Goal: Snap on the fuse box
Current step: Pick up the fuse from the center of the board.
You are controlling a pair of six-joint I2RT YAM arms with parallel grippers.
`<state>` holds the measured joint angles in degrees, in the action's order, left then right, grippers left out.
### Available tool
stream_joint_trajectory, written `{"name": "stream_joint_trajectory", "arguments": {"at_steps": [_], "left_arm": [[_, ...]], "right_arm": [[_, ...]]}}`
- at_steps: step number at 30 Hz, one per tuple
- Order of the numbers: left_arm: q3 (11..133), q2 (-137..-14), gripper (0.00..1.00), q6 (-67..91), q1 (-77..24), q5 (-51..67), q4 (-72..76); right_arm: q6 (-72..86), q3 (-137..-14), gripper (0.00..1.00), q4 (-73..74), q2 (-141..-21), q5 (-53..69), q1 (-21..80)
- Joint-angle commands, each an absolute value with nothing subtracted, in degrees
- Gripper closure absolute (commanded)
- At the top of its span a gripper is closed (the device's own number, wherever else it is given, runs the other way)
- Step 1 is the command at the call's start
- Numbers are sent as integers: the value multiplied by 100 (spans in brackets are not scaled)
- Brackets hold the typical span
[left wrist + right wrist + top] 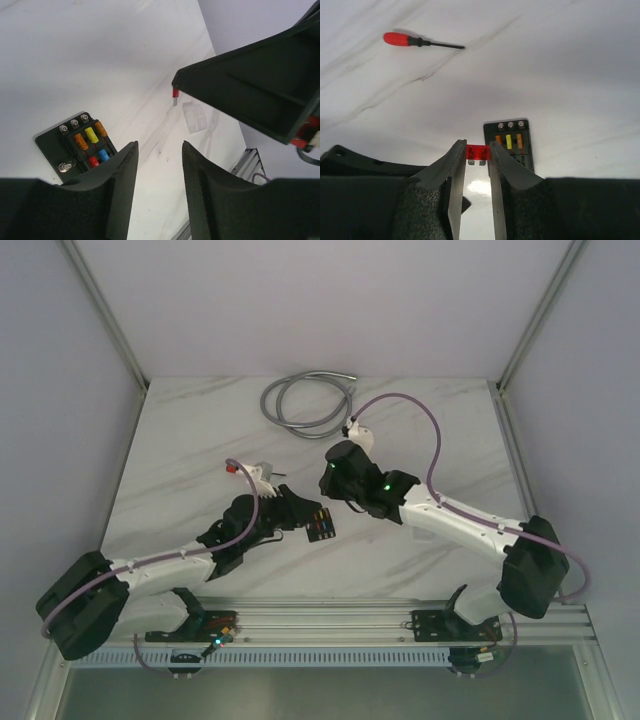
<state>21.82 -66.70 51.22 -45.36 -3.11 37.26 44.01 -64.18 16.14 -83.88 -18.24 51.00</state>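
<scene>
The fuse box [320,525] lies flat on the bench [190,440] with its slots facing up, near the middle of the front half and between the two arms. In the left wrist view, orange, yellow, red and blue fuses sit in its slots, with three small screws in a row along one edge.

The left end effector [160,147] hangs just to the left of the fuse box. Its jaws are moderately apart and there is nothing between them, only bare bench in the gap. The fuse box shows just beside one finger, not touching it.

The right end effector [477,146] hangs above the bench just beyond the fuse box, on its far side. Its jaws are narrow and pinch a small red fuse [476,152] at the very tips, prongs pointing down.

A clear plastic piece [195,117] lies on the bench near the fuse box, below the right end effector. A screwdriver [420,41] with a red handle lies farther off, to the fuse box's far left. A coiled grey cable [305,400] rests well beyond the fuse box, by the back edge.
</scene>
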Motion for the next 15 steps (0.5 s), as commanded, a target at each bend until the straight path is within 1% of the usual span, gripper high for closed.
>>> {"name": "stream_joint_trajectory", "arguments": {"at_steps": [1, 9, 15], "left_arm": [[2370, -6882, 52, 4809, -4689, -738, 4127], [2371, -6923, 56, 4546, -4745, -888, 4591], [2399, -6924, 58, 4467, -4772, -1038, 4584]], "right_arm": [[4661, -6255, 73, 1252, -8199, -1727, 5129], [4789, -6113, 72, 1061, -8169, -1474, 5131], [4849, -6058, 72, 945, -8156, -1319, 5132]]}}
